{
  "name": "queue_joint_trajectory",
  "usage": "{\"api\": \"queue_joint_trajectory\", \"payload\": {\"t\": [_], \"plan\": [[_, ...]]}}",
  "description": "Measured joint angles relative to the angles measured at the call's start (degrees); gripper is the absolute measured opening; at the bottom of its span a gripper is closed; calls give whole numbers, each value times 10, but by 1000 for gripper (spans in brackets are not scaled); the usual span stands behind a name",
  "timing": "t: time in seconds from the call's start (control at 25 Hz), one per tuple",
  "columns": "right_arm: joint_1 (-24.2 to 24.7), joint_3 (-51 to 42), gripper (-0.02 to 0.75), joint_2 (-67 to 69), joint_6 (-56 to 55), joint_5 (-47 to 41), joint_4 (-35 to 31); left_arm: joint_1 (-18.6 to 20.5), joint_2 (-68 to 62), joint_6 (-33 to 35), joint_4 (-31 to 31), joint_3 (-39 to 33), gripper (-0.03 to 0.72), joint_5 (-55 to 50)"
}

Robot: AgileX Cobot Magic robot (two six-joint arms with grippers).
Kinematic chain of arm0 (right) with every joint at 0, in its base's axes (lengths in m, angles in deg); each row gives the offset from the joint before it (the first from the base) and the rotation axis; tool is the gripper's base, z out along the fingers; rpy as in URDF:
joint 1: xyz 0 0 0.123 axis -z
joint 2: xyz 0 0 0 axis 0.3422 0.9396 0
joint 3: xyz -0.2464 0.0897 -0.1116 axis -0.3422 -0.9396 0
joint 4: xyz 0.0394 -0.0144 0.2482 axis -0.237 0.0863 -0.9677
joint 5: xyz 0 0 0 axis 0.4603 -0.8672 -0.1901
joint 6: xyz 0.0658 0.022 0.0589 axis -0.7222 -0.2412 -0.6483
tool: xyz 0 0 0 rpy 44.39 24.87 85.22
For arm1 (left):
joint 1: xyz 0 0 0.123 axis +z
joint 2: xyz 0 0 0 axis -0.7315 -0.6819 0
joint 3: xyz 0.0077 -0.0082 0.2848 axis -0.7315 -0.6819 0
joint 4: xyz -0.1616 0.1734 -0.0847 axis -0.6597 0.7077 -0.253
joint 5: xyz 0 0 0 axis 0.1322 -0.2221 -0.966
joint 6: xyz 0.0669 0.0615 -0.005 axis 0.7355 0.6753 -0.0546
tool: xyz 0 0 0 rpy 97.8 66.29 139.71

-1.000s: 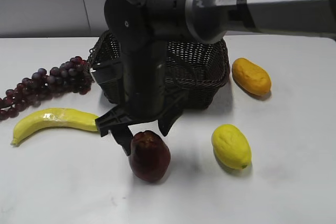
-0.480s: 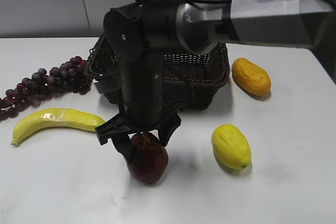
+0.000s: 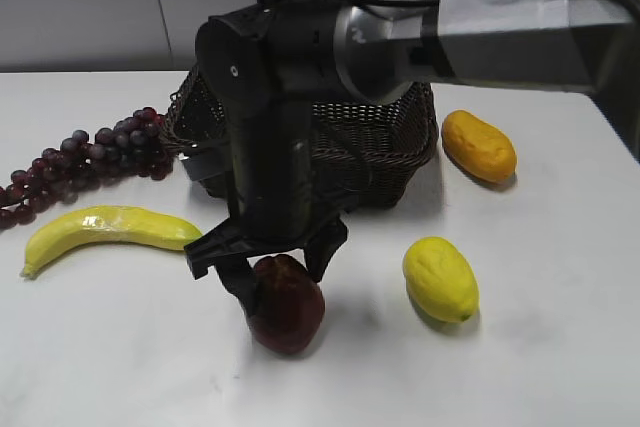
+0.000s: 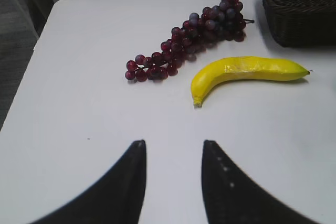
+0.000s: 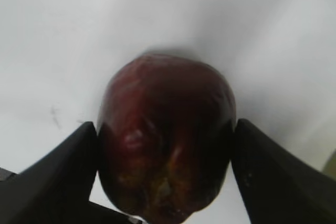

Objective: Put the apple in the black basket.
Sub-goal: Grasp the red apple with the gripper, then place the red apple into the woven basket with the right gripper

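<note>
The dark red apple (image 3: 292, 312) stands on the white table in front of the black basket (image 3: 395, 147). My right gripper (image 3: 278, 282) is lowered over the apple from above, open, with one finger on each side of it. In the right wrist view the apple (image 5: 165, 124) fills the gap between the two fingers of the right gripper (image 5: 165, 129), which lie close against its sides. My left gripper (image 4: 171, 142) is open and empty above bare table at the left. A corner of the basket (image 4: 299, 14) shows in the left wrist view.
A banana (image 3: 100, 227) and a bunch of purple grapes (image 3: 90, 157) lie left of the basket; both show in the left wrist view, banana (image 4: 247, 71) and grapes (image 4: 194, 35). A yellow lemon (image 3: 440, 277) lies right of the apple. An orange fruit (image 3: 478, 145) lies right of the basket.
My right gripper has come down from just behind the apple until its fingers straddle it. The apple stays on the table.
</note>
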Motion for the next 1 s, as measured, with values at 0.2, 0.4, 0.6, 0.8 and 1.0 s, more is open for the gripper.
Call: {"api": "queue_joint_trajectory", "payload": {"t": [0.2, 0.4, 0.6, 0.8, 1.0], "plan": [[0, 28, 564, -14, 0, -24, 23, 0, 0, 0, 0, 0, 255, 0], [0, 83, 564, -49, -1, -25, 30, 0, 0, 0, 0, 0, 255, 0], [0, 154, 563, -73, -1, -26, 80, 0, 0, 0, 0, 0, 253, 0], [0, 236, 563, -76, 0, -27, 189, 0, 0, 0, 0, 0, 253, 0], [8, 262, 563, -77, 0, -28, 334, 0, 0, 0, 0, 0, 253, 0]]}}
